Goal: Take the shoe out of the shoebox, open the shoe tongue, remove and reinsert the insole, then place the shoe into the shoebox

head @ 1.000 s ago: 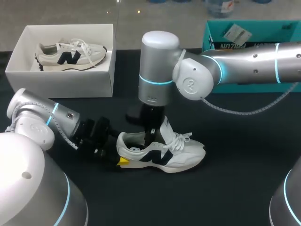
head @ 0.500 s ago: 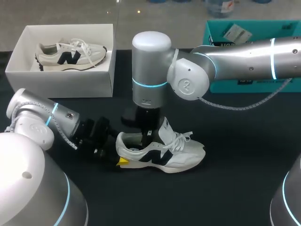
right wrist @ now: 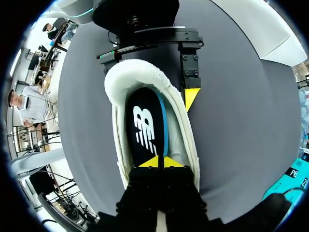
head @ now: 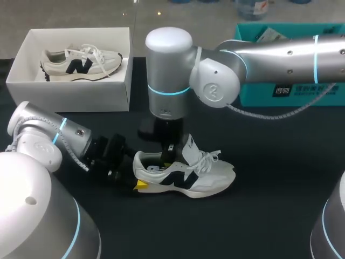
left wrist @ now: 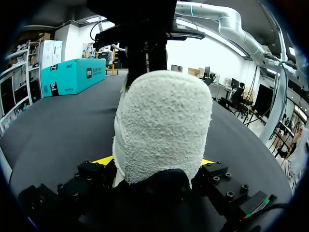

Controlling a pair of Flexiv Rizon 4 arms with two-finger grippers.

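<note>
**Surface** [head: 269, 216]: black, matte, flat.

**Shoe** [head: 186, 175]: on its sole near the middle of the surface, out of the shoebox, toe towards my right. Off-white upper with a dark side logo. The heel collar is thick and towelling-like. The tongue [head: 190, 148] is pulled upright and the white laces [head: 209, 158] lie loose over the forefoot.

**Insole** [right wrist: 145, 128]: black with a white logo, still inside the shoe, with a blue edge showing along one side.

**Left gripper** [left wrist: 159, 166]: low on the surface behind the shoe. Jaws clamp the heel from both sides, one yellow tip on each flank.

**Right gripper** [right wrist: 158, 162]: pointing straight down into the shoe's opening, just behind the tongue. Jaws are pressed together on the insole with only a thin dark strip between the yellow tips. The right arm [head: 215, 81] is a bulky silver cylinder with a lit teal ring. In the head view it stands over the shoe and hides only part of the opening.

**Shoebox** [head: 75, 94]: white card, rectangular and open-topped, at the far left and well apart from the shoe. A matching second shoe [head: 81, 62] lies inside it.

**Teal box** [head: 291, 94]: card, at the far right, partly behind the right arm.
</note>
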